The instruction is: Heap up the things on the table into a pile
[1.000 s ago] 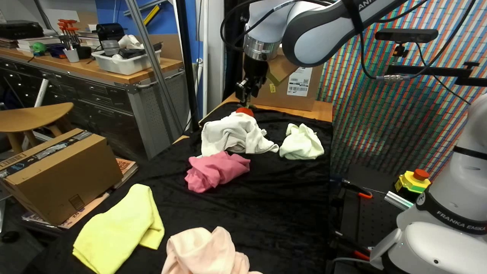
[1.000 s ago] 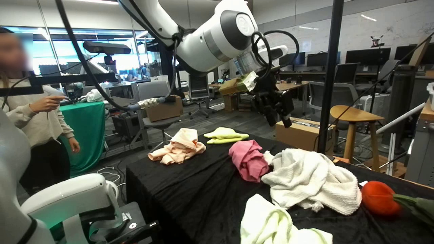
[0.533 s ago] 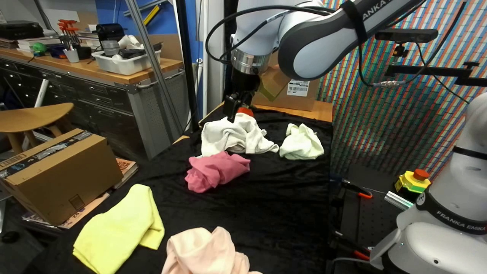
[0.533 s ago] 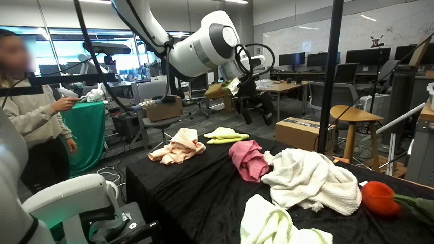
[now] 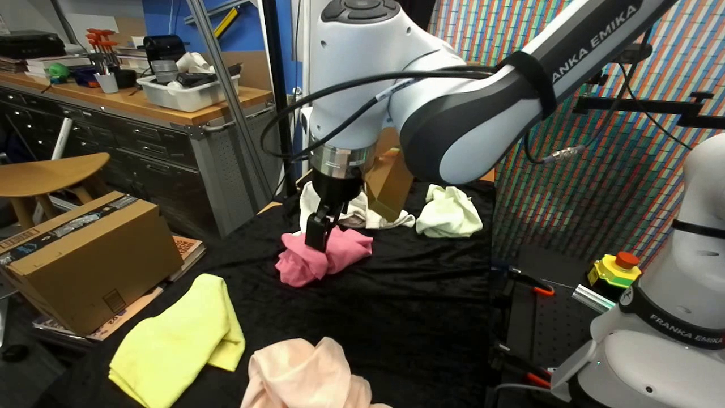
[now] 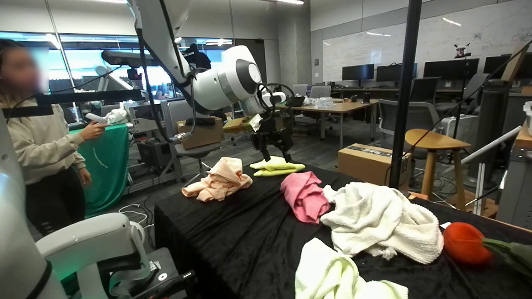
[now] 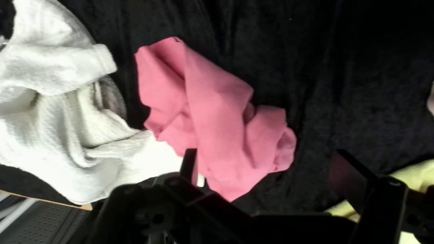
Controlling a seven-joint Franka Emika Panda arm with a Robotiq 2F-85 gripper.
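Counter (image 6: pixel 232 245), pile judged barely begun: pink cloth (image 7: pixel 217 108) touches white towel (image 6: pixel 378 220) towards the edge opposite the robot (image 5: pixel 679 272), claw (image 6: pixel 277 159) wide, empty, apparently above pink; outstanding: pale green cloth (image 5: pixel 449 214), robot-side edge; red object (image 6: pixel 466 243), end edge; peach cloth (image 6: pixel 220 180), opposite end edge; yellow cloth (image 5: pixel 178 343), corner beyond.

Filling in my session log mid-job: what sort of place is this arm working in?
Probably a robotics lab or office workshop rather than a home: the exterior views show a big whiteboard, a row of monitors and a drawered workbench.
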